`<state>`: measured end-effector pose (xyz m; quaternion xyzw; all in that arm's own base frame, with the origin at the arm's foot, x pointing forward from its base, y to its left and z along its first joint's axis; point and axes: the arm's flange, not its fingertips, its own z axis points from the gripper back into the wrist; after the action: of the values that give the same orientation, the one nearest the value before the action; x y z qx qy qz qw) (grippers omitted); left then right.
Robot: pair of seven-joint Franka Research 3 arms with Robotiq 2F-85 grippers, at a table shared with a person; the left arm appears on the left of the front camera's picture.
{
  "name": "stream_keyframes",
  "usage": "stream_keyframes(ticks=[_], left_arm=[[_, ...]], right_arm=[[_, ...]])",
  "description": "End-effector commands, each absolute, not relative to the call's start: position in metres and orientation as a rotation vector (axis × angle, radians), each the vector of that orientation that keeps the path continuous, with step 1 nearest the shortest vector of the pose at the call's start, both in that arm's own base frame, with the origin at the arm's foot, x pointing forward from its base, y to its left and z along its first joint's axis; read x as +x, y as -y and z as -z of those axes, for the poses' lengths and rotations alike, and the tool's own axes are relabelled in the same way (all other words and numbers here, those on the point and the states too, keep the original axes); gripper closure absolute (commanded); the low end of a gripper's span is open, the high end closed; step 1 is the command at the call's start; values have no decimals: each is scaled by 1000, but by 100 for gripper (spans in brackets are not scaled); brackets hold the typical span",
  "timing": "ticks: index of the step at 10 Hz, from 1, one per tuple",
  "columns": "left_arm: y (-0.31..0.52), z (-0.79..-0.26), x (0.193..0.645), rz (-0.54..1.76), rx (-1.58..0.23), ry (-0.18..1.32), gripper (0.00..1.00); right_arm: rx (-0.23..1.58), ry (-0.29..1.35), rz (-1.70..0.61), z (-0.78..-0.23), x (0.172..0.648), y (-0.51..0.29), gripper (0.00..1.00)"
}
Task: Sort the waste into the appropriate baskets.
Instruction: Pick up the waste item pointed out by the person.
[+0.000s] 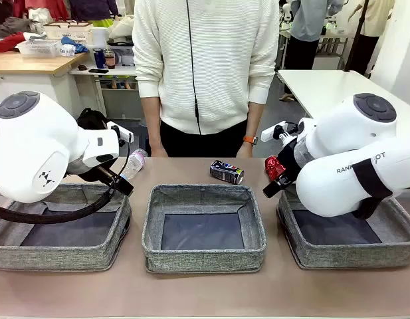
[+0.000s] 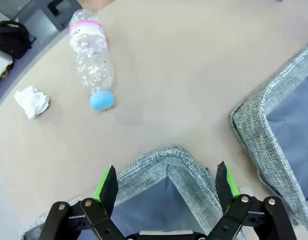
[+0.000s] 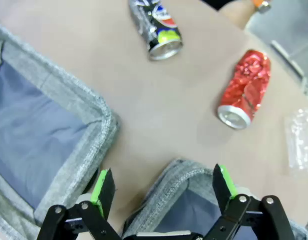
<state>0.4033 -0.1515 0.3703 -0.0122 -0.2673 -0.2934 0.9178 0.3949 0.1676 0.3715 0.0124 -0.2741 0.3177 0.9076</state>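
Table point(image 1: 205, 296) tan, three grey woven baskets in a row on it, dark bottoms: left basket point(image 1: 58, 256), middle basket point(image 1: 203, 258), right basket point(image 1: 344, 256). Person point(image 1: 205, 66) stands at far edge, cluttered counter point(image 1: 32, 63) behind. Left claw point(image 2: 166, 172) jaws wide apart, holding nothing, over left basket's far corner. Ahead of it lies clear bottle point(image 2: 91, 60), blue cap, with white tissue wad point(image 2: 32, 101) near it. Right claw point(image 3: 162, 174) spread too, empty, over right basket's corner. Ahead of it crushed red can point(image 3: 245, 87), dark blue can point(image 3: 156, 27) farther, clear bag point(image 3: 299, 140) off to one side.
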Motion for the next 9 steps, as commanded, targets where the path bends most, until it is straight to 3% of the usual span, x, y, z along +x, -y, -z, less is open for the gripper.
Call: stream_keyframes(ticks=[1, 9], left_arm=[[151, -370, 403, 604, -25, 550, 0], [151, -370, 403, 604, -25, 550, 0]], right_arm=[[26, 566, -656, -371, 395, -168, 0], [26, 566, -656, -371, 395, -168, 0]])
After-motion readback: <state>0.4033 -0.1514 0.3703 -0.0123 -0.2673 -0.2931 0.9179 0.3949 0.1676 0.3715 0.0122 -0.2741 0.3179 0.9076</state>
